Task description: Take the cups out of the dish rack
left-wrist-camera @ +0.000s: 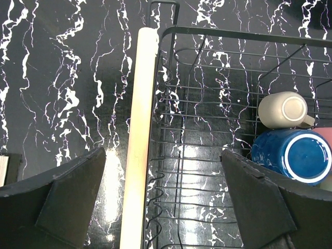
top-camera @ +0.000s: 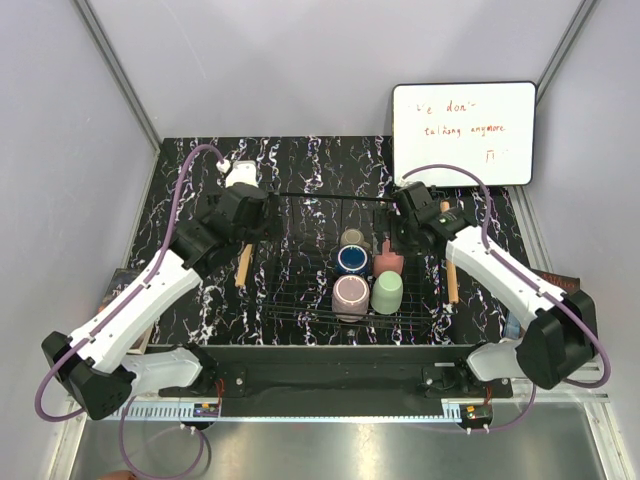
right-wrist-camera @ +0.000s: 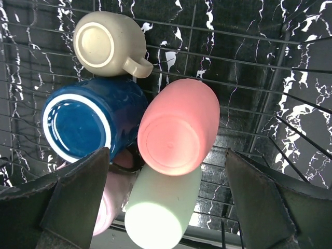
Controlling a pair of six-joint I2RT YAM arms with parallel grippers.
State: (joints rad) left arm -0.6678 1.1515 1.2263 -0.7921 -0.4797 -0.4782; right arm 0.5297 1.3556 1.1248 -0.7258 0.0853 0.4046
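The black wire dish rack (top-camera: 300, 290) lies mid-table with five cups in its right half: beige (top-camera: 352, 238), dark blue (top-camera: 352, 260), pink (top-camera: 389, 262), mauve (top-camera: 350, 296) and mint green (top-camera: 387, 292). My left gripper (top-camera: 262, 225) is open and empty above the rack's left wooden bar (left-wrist-camera: 139, 140); the left wrist view shows the beige (left-wrist-camera: 285, 110) and blue (left-wrist-camera: 295, 155) cups to its right. My right gripper (right-wrist-camera: 167, 155) is open above the cups, its jaws either side of the pink (right-wrist-camera: 176, 129) and mint (right-wrist-camera: 161, 210) ones, touching neither. The beige cup (right-wrist-camera: 106, 45) shows a small handle.
A whiteboard (top-camera: 463, 132) with red writing leans at the back right. The rack's right wooden bar (top-camera: 451, 280) lies under my right arm. Flat items sit at the table's left (top-camera: 118, 290) and right (top-camera: 555, 282) edges. Grey walls enclose the table.
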